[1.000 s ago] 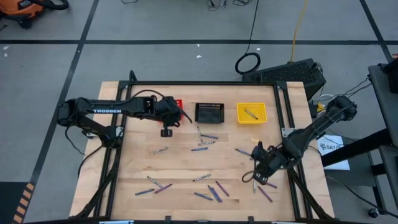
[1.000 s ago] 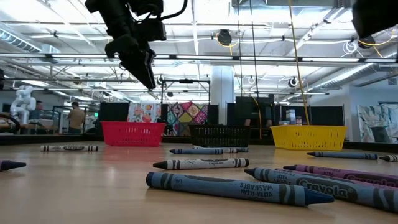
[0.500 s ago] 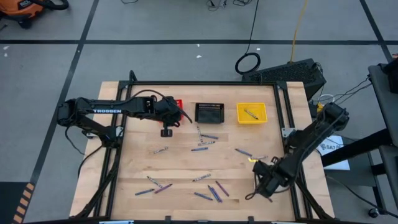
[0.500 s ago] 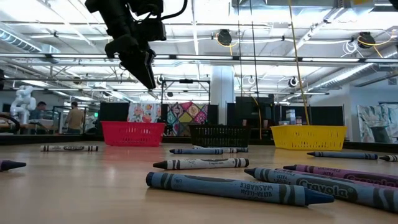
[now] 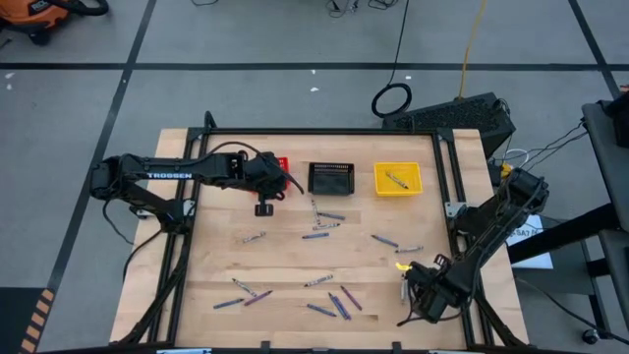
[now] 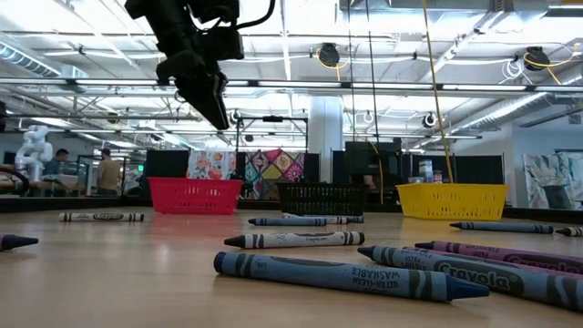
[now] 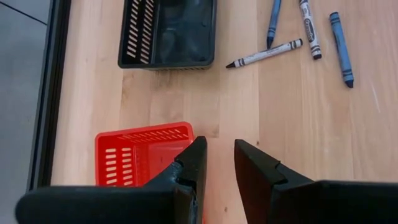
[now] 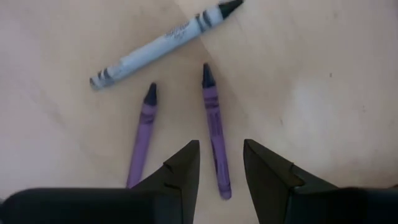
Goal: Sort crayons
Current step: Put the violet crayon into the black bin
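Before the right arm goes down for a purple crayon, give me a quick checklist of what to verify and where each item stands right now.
1. Right gripper open and empty: ok, there is a gap between the fingers and nothing in it.
2. Target lined up: ok, one purple crayon lies along the gap between the fingers.
3. Neighbours clear: cannot tell, a second purple crayon lies close beside it and a grey crayon just beyond.
4. Left gripper out of the way: ok, it hangs open by the red basket.
5. Gripper touching the table: cannot tell.
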Controlling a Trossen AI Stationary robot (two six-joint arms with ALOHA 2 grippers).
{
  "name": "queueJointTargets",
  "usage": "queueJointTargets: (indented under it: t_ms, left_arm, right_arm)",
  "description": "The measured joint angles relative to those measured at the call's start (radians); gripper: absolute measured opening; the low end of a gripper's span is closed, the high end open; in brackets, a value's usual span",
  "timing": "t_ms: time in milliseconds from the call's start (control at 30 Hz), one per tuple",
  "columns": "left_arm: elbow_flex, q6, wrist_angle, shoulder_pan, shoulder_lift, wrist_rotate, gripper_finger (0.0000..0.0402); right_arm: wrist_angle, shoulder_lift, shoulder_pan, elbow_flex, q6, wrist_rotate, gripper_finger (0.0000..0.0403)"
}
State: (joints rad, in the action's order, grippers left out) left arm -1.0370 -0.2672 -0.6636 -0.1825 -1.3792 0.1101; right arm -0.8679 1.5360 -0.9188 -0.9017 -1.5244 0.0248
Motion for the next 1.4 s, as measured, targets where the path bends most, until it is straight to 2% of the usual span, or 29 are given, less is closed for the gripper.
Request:
queueJointTargets:
  t_ms: [267, 500, 600, 833, 1167, 1400]
  left_arm:
    - [0.0, 0.001, -0.003, 0.0, 0.0, 0.0, 0.008]
    - [0.0, 0.0, -0.003, 0.0, 0.0, 0.0, 0.008]
    - [0.0, 0.0, 0.0, 0.0, 0.0, 0.0, 0.008]
    - [0.0, 0.0, 0.0, 0.0, 0.0, 0.0, 0.008]
    - [0.0, 0.0, -0.006, 0.0, 0.0, 0.0, 0.008]
    - [0.0, -0.001, -0.015, 0.0, 0.0, 0.0, 0.008]
  right_arm:
    - [0.133, 0.0, 0.0, 0.087, -0.025, 0.004, 0.0112]
    - [0.149, -0.002, 0.0, 0.101, -0.024, 0.003, 0.011]
    - [0.146, -0.002, 0.0, 0.102, -0.015, 0.003, 0.0094]
    - [0.141, -0.002, 0.0, 0.102, -0.023, 0.003, 0.0009]
    - [0.141, -0.011, 0.002, 0.103, -0.044, 0.003, 0.0004]
    - [0.122, -0.086, 0.009, 0.106, -0.079, -0.029, 0.0001]
